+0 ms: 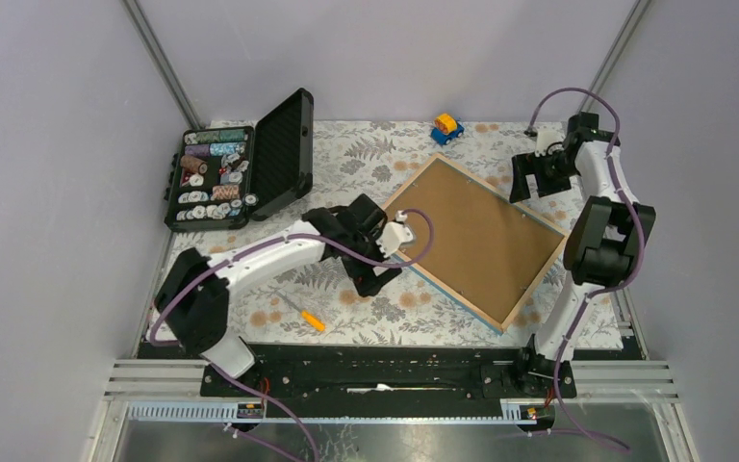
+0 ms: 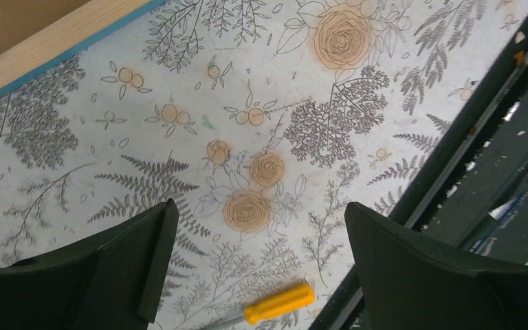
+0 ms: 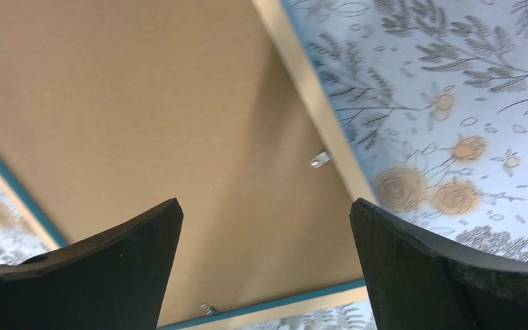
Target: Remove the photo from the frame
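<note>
frame [image 1: 479,239] lies face down on the bench [image 1: 366,164], brown backing up, set as a diamond, long axis running from near-right to far-left. photo not visible from any view, presumably still under the backing.

left pincer [image 1: 377,256] is spread wide and empty, parked at the frame's left corner, just beside the rim. its wrist cam looks past the frame onto the floral bench with only the frame corner top-left, plus a yellow-handled screwdriver [image 2: 278,303] near the bottom edge.

right pincer [image 1: 537,179] is also spread wide and empty, hovering over the frame's far-right edge. its wrist cam looks straight down on the backing, with a small metal tab [image 3: 320,159] at the rim between its fingers and another [image 3: 207,309] at the lower rim.

judgement: right arm is better placed for the next move. the tabs sit below and between its fingers, so it needs to drop onto the rim and turn one. the left could pin the corner.
</note>
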Robot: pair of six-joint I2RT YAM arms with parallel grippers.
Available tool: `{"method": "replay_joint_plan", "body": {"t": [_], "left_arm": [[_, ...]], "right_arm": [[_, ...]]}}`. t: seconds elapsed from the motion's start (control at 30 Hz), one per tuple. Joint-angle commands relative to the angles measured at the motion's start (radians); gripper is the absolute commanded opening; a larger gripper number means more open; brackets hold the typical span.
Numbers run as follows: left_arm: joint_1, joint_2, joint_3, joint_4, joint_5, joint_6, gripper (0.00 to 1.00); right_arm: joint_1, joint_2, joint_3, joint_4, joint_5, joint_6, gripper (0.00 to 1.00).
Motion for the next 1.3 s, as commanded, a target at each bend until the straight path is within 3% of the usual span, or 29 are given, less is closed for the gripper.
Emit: {"method": "replay_joint_plan", "body": {"t": [0.0,0.23,0.37,0.77,1.03,1.27], "left_arm": [[-0.004,0.074,0.012,0.081,-0.038,0.051,0.99],[-0.043,0.175,0.031,0.186,-0.044,0.040,0.99],[-0.052,0.210,0.023,0.279,-0.084,0.014,0.99],[0.015,0.353,0.149,0.350,-0.170,-0.058,0.99],[0.064,0.464,0.254,0.359,-0.404,-0.095,0.99],[0.102,0.524,0.351,0.368,-0.461,-0.094,0.99]], "right_arm": [[-0.033,0.124,0.119,-0.033,-0.024,-0.044,1.00],[-0.047,0.277,0.242,-0.033,-0.001,-0.049,1.00],[-0.048,0.320,0.228,-0.033,0.015,-0.067,1.00],[-0.056,0.246,-0.018,-0.091,-0.142,-0.098,1.00],[-0.055,0.146,-0.244,-0.103,-0.220,-0.117,1.00],[-0.052,0.038,-0.440,-0.062,-0.242,-0.118,1.00]]}}
